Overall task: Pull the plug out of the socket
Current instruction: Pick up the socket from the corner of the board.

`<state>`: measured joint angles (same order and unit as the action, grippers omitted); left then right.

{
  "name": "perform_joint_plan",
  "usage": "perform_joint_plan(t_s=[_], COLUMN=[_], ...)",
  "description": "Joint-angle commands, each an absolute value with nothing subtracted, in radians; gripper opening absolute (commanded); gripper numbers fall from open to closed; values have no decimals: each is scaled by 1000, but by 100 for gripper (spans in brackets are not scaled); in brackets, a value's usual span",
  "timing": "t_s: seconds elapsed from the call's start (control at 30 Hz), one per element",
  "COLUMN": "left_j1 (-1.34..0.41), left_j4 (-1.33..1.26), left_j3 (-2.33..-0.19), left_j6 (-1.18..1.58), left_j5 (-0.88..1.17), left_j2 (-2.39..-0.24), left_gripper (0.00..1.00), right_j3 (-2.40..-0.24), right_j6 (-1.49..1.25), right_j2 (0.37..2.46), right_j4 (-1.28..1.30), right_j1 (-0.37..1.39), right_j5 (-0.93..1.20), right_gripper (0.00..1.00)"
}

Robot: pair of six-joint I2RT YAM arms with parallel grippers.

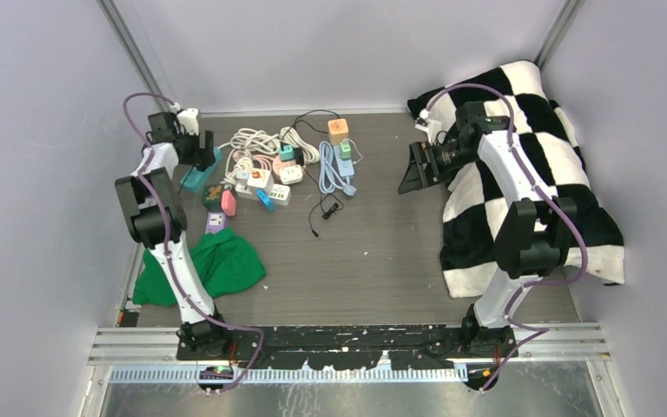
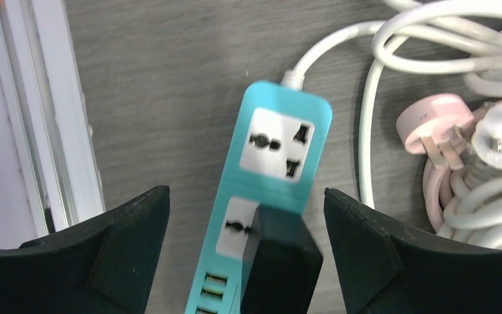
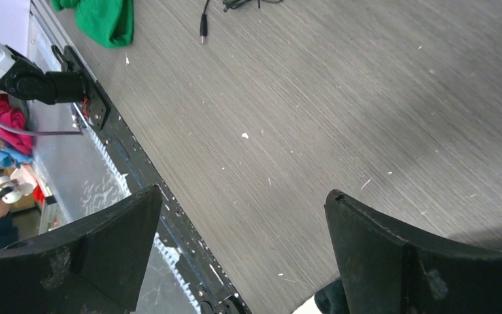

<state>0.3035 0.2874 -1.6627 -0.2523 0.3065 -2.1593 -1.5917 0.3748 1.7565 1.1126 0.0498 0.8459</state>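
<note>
Showing the left gripper (image 2: 246, 193) spread wide, grasping nothing; black plug (image 2: 281, 261) sits between its fingers, seated in the teal power strip (image 2: 276, 190); right gripper (image 3: 245, 193) likewise released, above the table (image 3: 314, 98) surface.

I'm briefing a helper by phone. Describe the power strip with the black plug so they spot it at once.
Find the tangle of white cables at the far left of the table. The power strip lies along its left edge, under the left hand. It is a long teal bar with white socket faces and a black plug in it; the strips beside it are white.
</note>
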Motion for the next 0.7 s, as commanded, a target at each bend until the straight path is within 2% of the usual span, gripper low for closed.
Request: perform_joint_plan(t_s=[0.0, 0.13, 0.33, 0.47, 0.53, 0.67], left_j1=[265, 250, 247, 248, 248, 247], left_j4=[349, 378, 420, 445, 452, 453], left_j3=[-1780, -1815, -1835, -1845, -1843, -1836], left_j6=[-417, -461, -457, -453, -452, -449], left_j5=[318, 284, 315, 320, 316, 289], left_j2=[-2207, -2253, -2286, -2307, -2313, -2320], left_gripper=[88, 83, 64, 57, 57, 67], right_j3=[-1620, -1675, -1705, -1695, -1687, -1670], right_j6=[333, 359, 377, 381, 382, 384], right_j2=[1777, 1815, 1832, 1818, 1805, 1780], right_j4=[1109, 1147, 1163, 1161, 1161, 1158], right_j1=[82, 95, 95, 94, 94, 94], right_j5=[833, 815, 792, 790, 786, 782], right_gripper=[100, 100, 100, 100, 100, 100])
